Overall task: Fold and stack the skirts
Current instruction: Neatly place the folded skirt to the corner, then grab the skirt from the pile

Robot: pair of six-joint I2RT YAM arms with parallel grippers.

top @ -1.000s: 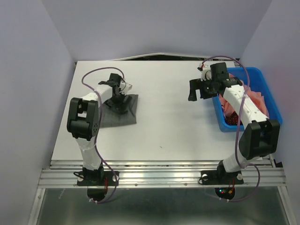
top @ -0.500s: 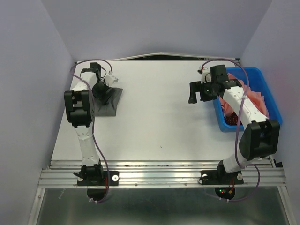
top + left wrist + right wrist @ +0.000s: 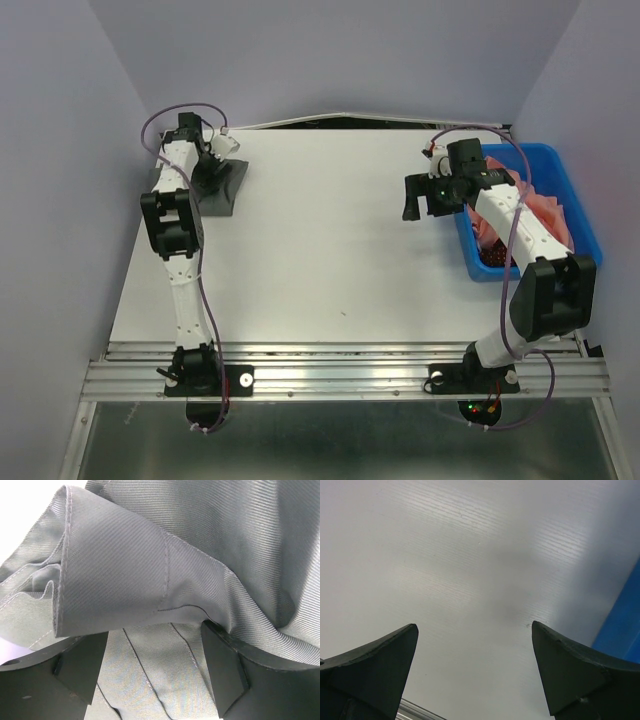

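The dark grey skirt (image 3: 224, 188) lies bunched at the far left corner of the table. It fills the left wrist view (image 3: 165, 555) as folded layers with seams. My left gripper (image 3: 207, 170) sits on it, jaws wide apart, with cloth lying flat between the fingers (image 3: 154, 672). A fold drapes over the fingertips. My right gripper (image 3: 419, 196) is open and empty above bare table (image 3: 475, 675), just left of the blue bin. A bit of dark red dotted cloth (image 3: 493, 257) shows in the bin's near corner.
The blue bin (image 3: 557, 165) stands at the right edge of the table with pink cloth (image 3: 553, 212) in it. Its blue wall (image 3: 625, 630) shows at the right of the right wrist view. Walls close in the left, right and back.
My left arm has swung toward the far left corner, and the grey skirt has gone with it, bunching smaller. The right arm has barely moved.
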